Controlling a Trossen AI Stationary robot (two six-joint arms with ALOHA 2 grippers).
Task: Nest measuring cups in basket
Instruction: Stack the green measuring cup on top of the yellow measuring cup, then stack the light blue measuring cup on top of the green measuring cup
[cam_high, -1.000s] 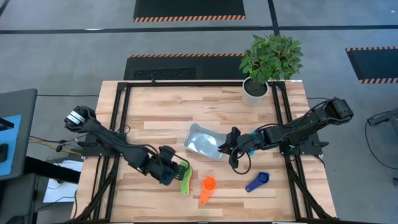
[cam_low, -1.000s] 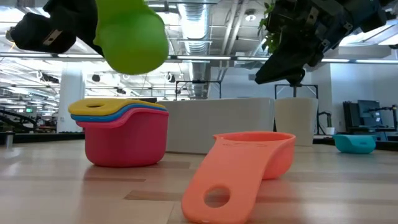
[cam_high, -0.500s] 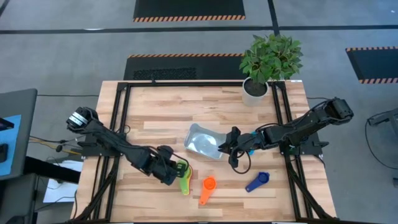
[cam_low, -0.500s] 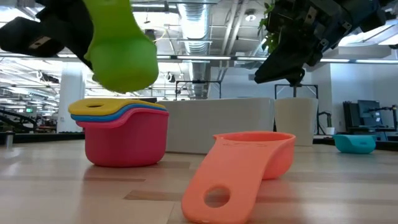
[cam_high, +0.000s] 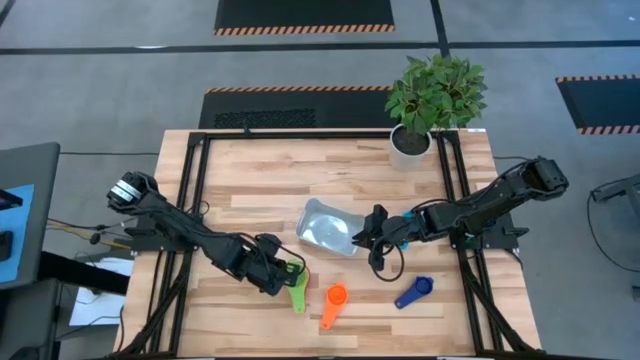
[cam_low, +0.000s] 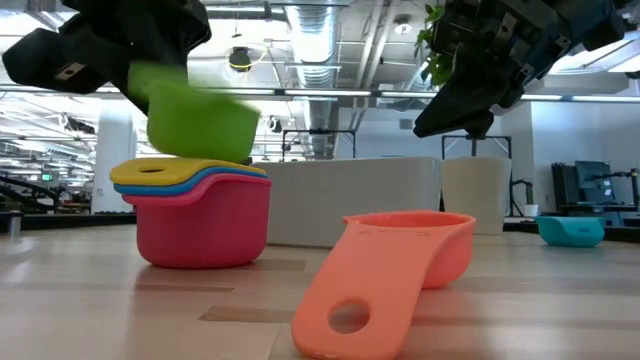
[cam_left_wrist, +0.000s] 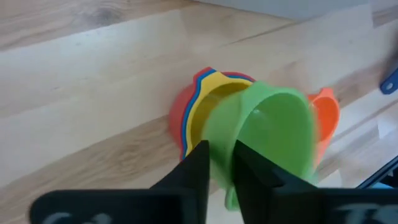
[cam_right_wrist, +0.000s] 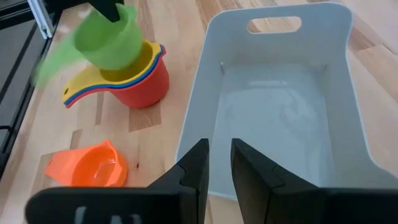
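My left gripper (cam_high: 283, 272) is letting go of the green measuring cup (cam_low: 195, 120), which hovers right over a nested stack of red, blue and yellow cups (cam_low: 198, 215) standing on the table near its front edge. I cannot tell whether the green cup (cam_left_wrist: 267, 134) touches the stack (cam_left_wrist: 196, 106). My right gripper (cam_high: 374, 240) is partly open and hangs above the right end of the silvery basket (cam_high: 325, 228), clear of its rim (cam_right_wrist: 193, 112). The orange cup (cam_high: 333, 300), the dark blue cup (cam_high: 413, 292) and the light blue cup (cam_low: 570, 230) each rest on the table on their own. My left gripper has the wall of the green cup's bowl between its two fingers (cam_left_wrist: 198, 165). It comes from the table's left, slanting down. The bowl juts out past the fingertips, mouth up and slightly tilted, above the stack's yellow top cup (cam_left_wrist: 208, 102).
A white pot with a plant (cam_high: 410, 143) stands at the table's far right corner. Black frame rails (cam_high: 195, 190) run along both sides of the table. Bare wood lies between the basket and the far edge.
My left gripper has come down toward the cup stack and tipped. The green cup dropped from well above the stack to just over its mouth. It turned from hanging steeply to nearly level. My right arm kept still.
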